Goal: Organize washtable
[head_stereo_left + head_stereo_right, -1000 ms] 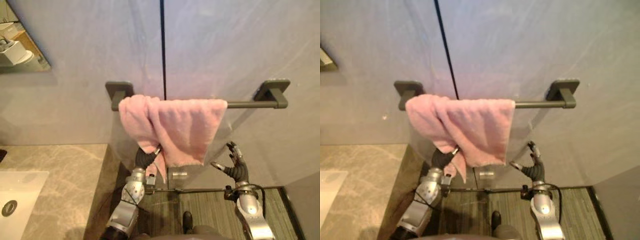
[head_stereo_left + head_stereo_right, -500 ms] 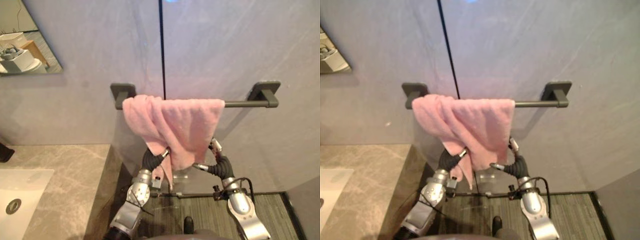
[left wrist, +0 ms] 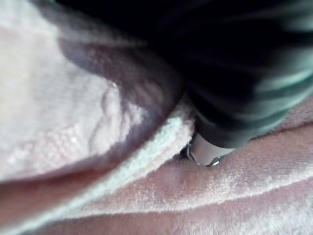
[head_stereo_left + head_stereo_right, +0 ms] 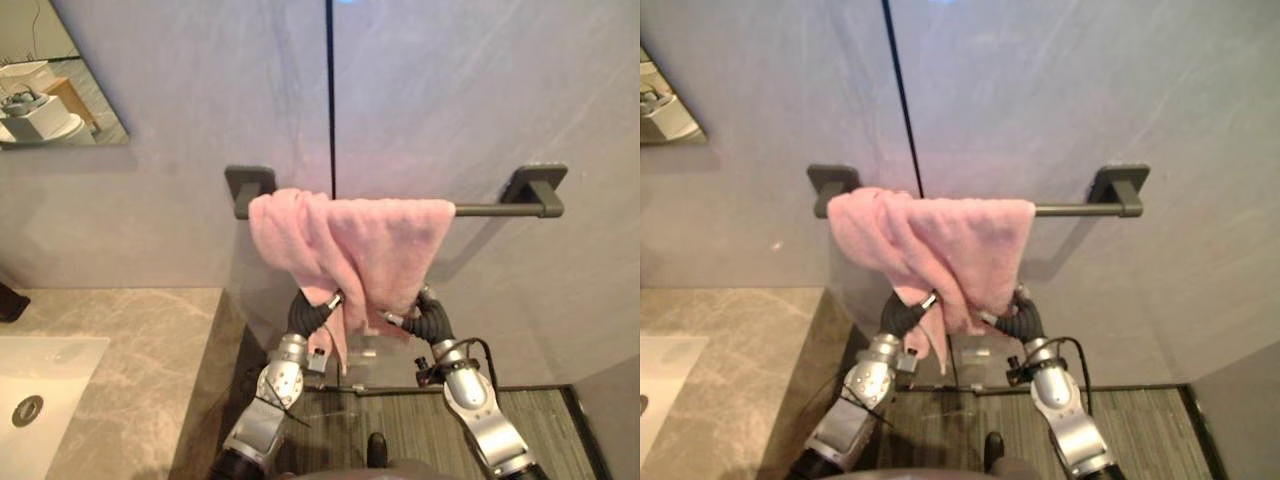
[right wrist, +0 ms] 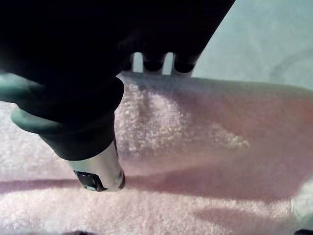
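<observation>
The right hand [image 4: 428, 322] is now in contact with the lower right hem of the pink towel [image 4: 350, 240]. 1 second ago it stood well apart from the cloth, to the right and below the towel bar [image 4: 495, 209]. Its far end is partly hidden by the cloth, so its grip state cannot be determined.

The left hand [image 4: 308, 314] remains at the lower left tail of the towel. Its grip is closed on the cloth.

The towel hangs over the left half of the bar, bunched and uneven. Its lower right hem, which hung flat and square 1 second ago, now sits gathered against the right hand.

Assessment: both hands are now positioned on the cloth, 1 at each lower end. This suggests the current step is spreading or levelling the towel along the bar. The step is not complete. The worktop [image 4: 120, 340] to the left is not involved.
</observation>
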Controlling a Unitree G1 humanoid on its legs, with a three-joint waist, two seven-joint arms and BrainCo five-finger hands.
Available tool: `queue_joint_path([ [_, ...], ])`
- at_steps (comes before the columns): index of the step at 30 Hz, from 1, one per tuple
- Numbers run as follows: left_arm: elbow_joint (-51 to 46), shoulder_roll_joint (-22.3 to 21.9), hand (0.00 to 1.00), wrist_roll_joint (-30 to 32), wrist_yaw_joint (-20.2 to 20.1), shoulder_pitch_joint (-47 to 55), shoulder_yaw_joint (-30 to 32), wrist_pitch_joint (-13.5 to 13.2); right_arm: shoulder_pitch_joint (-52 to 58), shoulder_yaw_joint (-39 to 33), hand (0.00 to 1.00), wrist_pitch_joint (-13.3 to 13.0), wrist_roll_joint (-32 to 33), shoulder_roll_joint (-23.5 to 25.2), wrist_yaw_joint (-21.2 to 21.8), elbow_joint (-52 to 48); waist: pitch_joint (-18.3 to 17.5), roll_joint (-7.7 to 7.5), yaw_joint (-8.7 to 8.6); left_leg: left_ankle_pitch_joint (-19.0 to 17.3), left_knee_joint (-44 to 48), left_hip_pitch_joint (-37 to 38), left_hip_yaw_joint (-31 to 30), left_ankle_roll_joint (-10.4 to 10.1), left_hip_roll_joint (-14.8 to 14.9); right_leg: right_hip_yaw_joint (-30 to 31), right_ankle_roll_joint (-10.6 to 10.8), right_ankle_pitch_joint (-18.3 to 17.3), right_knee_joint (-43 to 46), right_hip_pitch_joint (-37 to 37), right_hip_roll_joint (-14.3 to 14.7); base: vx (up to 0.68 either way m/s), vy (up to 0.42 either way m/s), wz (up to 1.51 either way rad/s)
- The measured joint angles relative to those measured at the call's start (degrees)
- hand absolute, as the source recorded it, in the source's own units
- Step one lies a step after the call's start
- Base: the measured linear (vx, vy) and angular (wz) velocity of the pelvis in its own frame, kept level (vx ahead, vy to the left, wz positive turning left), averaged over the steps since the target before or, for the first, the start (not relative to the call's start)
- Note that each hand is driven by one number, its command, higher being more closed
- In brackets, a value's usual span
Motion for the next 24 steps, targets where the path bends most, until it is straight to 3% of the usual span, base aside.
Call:
queue_joint_path([
  [11,-0.02,-0.82,1.00,-0.35,-0.03,-0.62,0.18,0.00,-0.23,-0.79,1.00,-0.01,0.53,1.69,-0.79,1.49,-1.18,0.38,0.46,0.04,0.04,-0.14,-0.06,0.01,-0.06,-0.12,-0.13,0.25,0.02,-0.22,-0.06,0.00,0.022,0.00],
  [24,-2.32,-1.42,1.00,-1.08,-0.39,-0.61,0.85,-0.02,0.78,-10.60,1.00,-0.42,2.98,6.07,-2.26,0.90,-1.20,0.21,0.35,-0.01,-0.04,-0.17,0.16,0.00,0.04,0.14,0.19,0.02,0.00,-0.35,0.06,0.00,0.000,0.00],
])
